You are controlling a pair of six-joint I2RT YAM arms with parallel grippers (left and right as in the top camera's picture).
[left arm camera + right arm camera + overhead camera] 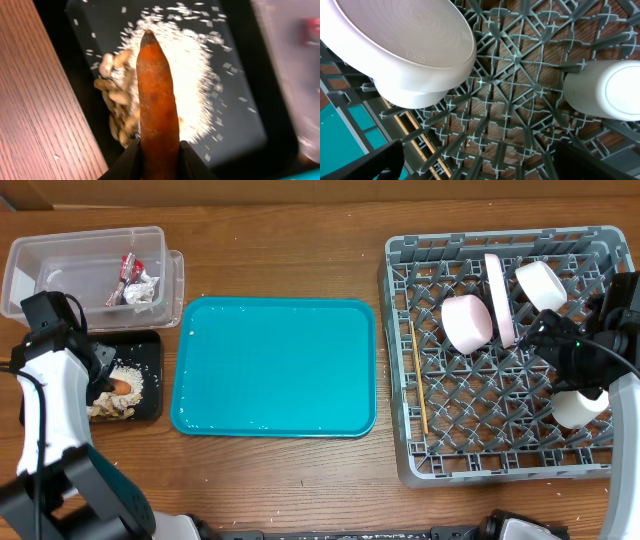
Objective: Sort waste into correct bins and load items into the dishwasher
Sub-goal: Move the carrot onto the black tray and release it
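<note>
One carrot [157, 100] is clamped in the left gripper [159, 157]. The jaws are closed on its thick end, one finger at each side. Its long axis continues straight out from the jaws, tip pointing away from the wrist. Beneath the tip lies the rice [200, 75] heaped in the black tray [245, 110], so the carrot sits inside the tray's outline, away from the table [30, 100] at one side. Whether the tip touches the heap cannot be told. Judgement: the next move needs only a release, perhaps after a short lowering, with no sideways travel. The right gripper [480, 162] hangs over the rack [520, 60], well apart from the tray. Its jaws are spread wide with nothing between them, and a bowl [405, 45] and a cup [605, 90] lie below.
</note>
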